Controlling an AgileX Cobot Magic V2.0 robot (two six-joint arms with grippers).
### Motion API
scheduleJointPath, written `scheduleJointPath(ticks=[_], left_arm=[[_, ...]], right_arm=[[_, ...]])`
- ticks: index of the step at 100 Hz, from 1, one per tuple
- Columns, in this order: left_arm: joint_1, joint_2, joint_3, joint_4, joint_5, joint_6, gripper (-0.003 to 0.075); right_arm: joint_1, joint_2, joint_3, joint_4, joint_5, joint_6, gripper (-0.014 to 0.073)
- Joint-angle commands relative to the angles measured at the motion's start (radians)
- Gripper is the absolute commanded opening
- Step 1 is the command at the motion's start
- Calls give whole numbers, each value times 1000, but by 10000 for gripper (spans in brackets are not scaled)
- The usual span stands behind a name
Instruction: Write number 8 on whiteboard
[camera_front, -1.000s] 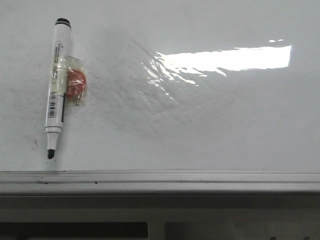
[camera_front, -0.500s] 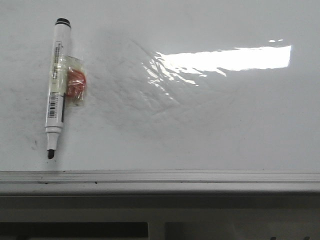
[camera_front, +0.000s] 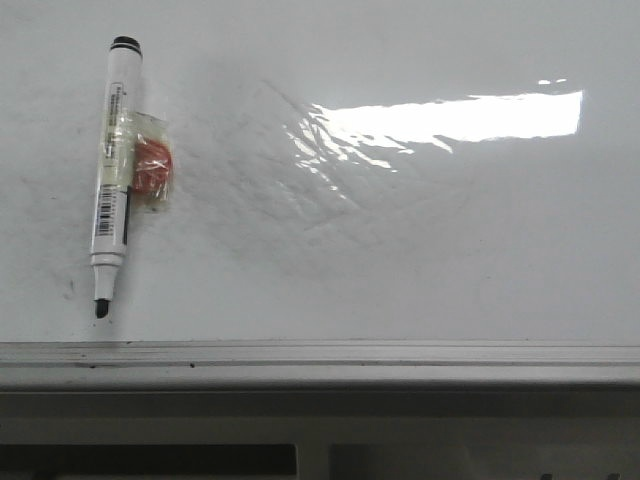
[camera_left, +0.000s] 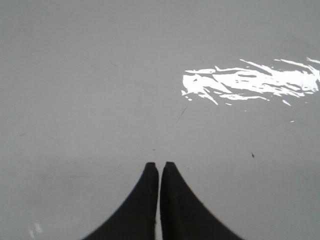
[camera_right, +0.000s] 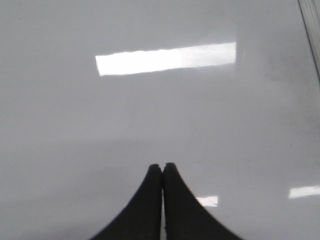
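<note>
The whiteboard (camera_front: 400, 250) lies flat and fills nearly the whole front view, glossy white with faint grey smudges and a bright rectangular glare toward its far right. Its grey metal frame (camera_front: 320, 362) runs along the near edge, with a dark gap below it.

A marker (camera_front: 113, 170) lies uncapped near the left edge of the board, its black tip pointing at the near edge and stopping just short of the frame. A small orange piece in clear tape (camera_front: 152, 168) is stuck to its right side.

No number 8 is drawn anywhere on the board; only smudges show.

The left gripper (camera_left: 159, 165) hangs over bare board with its black fingers pressed together, holding nothing. The right gripper (camera_right: 163, 166) is likewise closed and empty, over bare board near a frame edge. Neither view shows the marker.

Nothing has shifted in the front view since a second ago: the marker and glare sit where they were.
</note>
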Motion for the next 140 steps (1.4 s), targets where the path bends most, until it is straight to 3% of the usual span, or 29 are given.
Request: scheduleJointPath(ticks=[1,85,140], left_arm=[[-5,-29,38,-8,-83,-2,-20],[-5,-29,38,-8,27,-2,-20],[-5,-29,38,-8,3,-2,-20]], right_arm=[[-6,20,-22,-3,-79,-5,-63],[-6,20,-18,-3,-24,-5,-63],[-6,20,-11,-3,-79,-5,-63]])
